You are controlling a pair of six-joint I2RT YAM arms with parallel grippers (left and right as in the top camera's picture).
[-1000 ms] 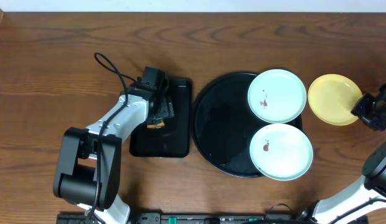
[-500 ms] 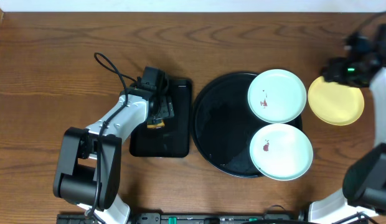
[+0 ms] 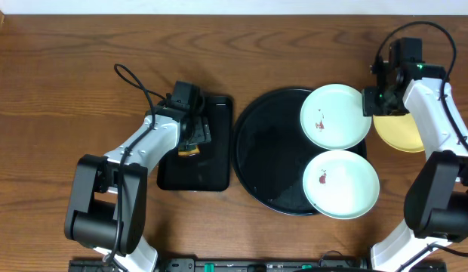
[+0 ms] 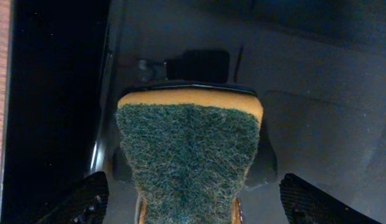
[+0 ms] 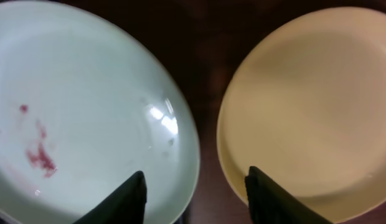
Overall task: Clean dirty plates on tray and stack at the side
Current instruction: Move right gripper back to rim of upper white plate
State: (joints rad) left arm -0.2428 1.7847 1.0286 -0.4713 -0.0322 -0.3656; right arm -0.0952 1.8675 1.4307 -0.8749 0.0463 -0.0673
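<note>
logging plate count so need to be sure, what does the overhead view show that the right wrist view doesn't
Only overhead: a second smeared pale mint round plate, the large round glossy black tray, and a small rectangular black tray. Only right wrist: the right gripper's dark fingertips, spread open. Both: the other smeared mint plate beside the pale yellow round plate.

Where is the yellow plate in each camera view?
Overhead: yellow plate at far right, partly under the right arm.
Left wrist: not in view.
Right wrist: it fills the right half.
Shared landmark: the nearest smeared white plate, directly left of it in both.
</note>
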